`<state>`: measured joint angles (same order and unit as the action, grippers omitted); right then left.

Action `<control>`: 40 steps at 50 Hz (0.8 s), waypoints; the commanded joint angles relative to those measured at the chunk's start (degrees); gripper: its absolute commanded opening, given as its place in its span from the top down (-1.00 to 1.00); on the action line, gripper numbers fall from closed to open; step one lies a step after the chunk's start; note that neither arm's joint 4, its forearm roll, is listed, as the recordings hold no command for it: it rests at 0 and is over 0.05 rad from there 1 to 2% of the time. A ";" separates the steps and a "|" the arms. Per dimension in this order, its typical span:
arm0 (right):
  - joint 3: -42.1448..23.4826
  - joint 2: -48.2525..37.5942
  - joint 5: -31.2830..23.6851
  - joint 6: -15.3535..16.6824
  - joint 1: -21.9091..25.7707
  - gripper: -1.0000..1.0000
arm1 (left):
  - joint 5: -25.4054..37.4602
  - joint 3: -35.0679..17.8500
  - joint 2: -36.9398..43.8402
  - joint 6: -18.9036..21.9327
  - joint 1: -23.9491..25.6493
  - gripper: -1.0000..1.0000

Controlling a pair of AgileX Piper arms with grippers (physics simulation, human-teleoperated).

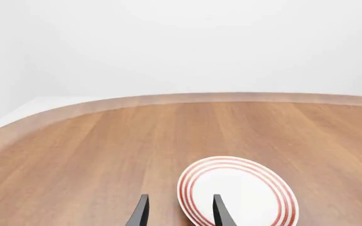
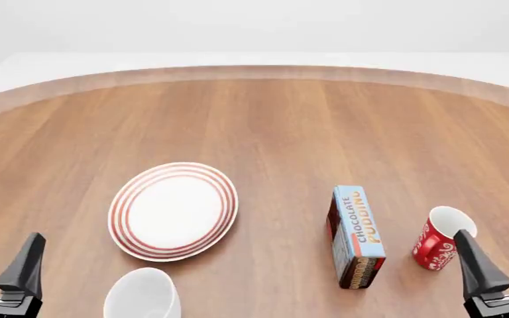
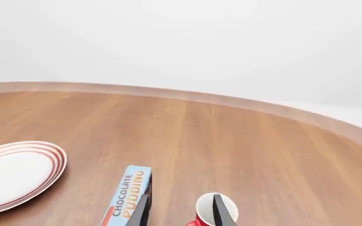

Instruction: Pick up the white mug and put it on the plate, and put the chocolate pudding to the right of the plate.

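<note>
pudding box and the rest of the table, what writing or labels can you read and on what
"CHOCOLATE PUDDING" on the light-blue top face of the pudding box, running along its length.
The dark end panel of that box has small print, too small to read.
The red mug has only a white swirl pattern, no words.
The white mug and the plate carry no text.

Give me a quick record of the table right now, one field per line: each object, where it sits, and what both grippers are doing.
surface: brown wooden table
round white plate with red rings: left of centre, bare
plain white ceramic mug: near edge, just in front of plate
light-blue chocolate pudding box: right of plate, well apart, lying flat
red mug with white swirls: right of box
left gripper: open, holding nothing
right gripper: open, holding nothing
</note>
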<state>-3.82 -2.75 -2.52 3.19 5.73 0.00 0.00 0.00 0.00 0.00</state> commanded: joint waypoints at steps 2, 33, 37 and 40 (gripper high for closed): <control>-3.17 -1.21 -2.63 1.02 3.20 -1.00 | 0.00 0.00 0.00 0.00 0.00 -1.00; -13.99 -8.62 -9.66 5.30 8.52 -1.00 | 0.00 0.00 0.00 0.00 0.00 -1.00; -15.01 -10.22 -10.16 5.38 9.28 -1.00 | 0.00 0.00 0.00 0.00 0.00 -1.00; -15.91 -11.46 -10.70 6.12 9.70 -1.00 | 0.00 0.00 0.00 0.00 0.00 -1.00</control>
<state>-16.71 -11.00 -11.37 8.44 14.12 0.00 0.00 0.00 0.00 0.00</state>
